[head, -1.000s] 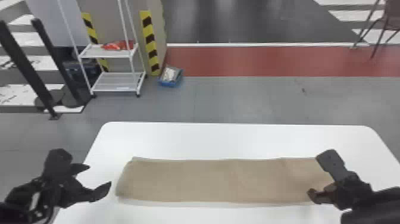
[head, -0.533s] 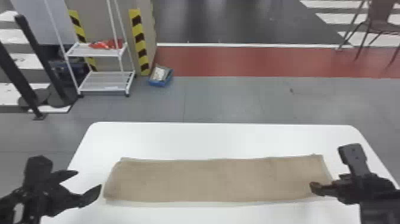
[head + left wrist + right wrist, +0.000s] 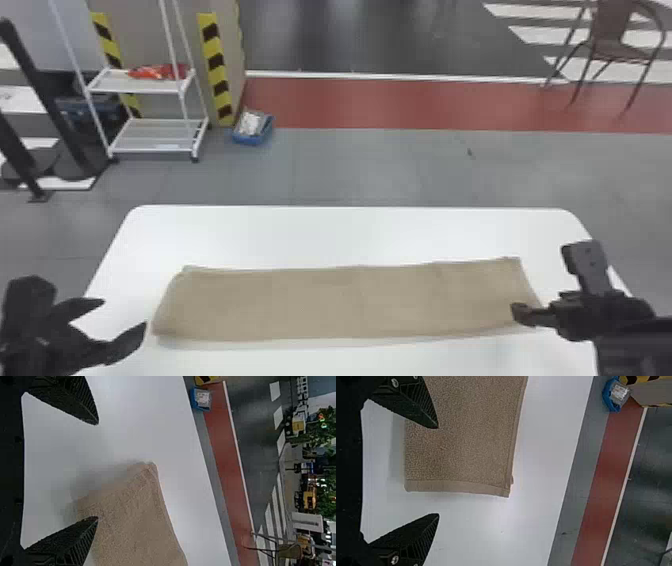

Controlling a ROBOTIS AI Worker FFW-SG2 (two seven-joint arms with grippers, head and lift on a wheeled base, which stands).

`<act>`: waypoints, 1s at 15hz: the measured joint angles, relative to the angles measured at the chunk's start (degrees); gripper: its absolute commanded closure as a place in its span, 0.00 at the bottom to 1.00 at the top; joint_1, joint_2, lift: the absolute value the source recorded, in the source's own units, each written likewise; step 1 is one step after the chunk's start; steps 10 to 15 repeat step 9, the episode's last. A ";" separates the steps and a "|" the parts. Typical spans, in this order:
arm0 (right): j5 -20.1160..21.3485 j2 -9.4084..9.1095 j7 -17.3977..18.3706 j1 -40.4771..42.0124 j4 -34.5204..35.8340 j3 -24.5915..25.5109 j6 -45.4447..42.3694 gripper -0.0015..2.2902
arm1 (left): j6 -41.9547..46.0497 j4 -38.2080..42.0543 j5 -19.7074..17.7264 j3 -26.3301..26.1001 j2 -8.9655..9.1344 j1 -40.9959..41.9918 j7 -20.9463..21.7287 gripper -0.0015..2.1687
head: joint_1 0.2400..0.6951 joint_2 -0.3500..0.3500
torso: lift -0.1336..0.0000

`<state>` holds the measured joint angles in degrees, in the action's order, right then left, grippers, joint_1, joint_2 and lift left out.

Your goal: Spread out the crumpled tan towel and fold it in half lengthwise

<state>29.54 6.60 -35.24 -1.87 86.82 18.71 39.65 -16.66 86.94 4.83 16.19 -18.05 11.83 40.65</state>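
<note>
Tan towel (image 3: 350, 302), flat on the white desk (image 3: 350, 230), around mid-width and nearer the robot's side. Stretched into one long, narrow strip, probably to keep both layers even along the fold. Looks doubled lengthwise: hems almost stacked on the far long side, smooth rounded edge on the near side, so likely folded there. Not gripped anywhere, just lying under own weight.

Left end effector (image 3: 97, 471): wide, empty, at the towel's left end. Right end effector (image 3: 438, 471): also wide and empty, astride the end hem (image 3: 455, 486) in the right wrist view, with one finger above cloth and the other above bare desk. One at each short end: sensible for handling both ends as a pair, or for letting go after a fold.

Long axis: left to right across the desk, roughly parallel to its far edge, right end angled slightly away from the robot. Short ends facing the desk's left and right sides. Left end a bit skewed, possibly partly perspective; right end squarer.

Judgement: close to done. Next: lift both clear without brushing cloth, maybe square up the left end first. Main risk: snagging the top layer and dragging it off the lower one.
</note>
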 measured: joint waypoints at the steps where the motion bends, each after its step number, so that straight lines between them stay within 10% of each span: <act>1: -0.01 0.00 0.00 0.14 0.11 -0.07 0.03 0.04 | 0.00 0.36 0.01 0.22 0.03 0.37 -0.01 0.01 | 1.00 0.43 | 1.00; 15: -0.08 -0.13 0.00 1.46 2.21 -0.34 0.57 0.04 | 0.00 2.41 0.01 1.08 0.09 2.48 0.23 0.01 | 1.00 0.44 | 1.00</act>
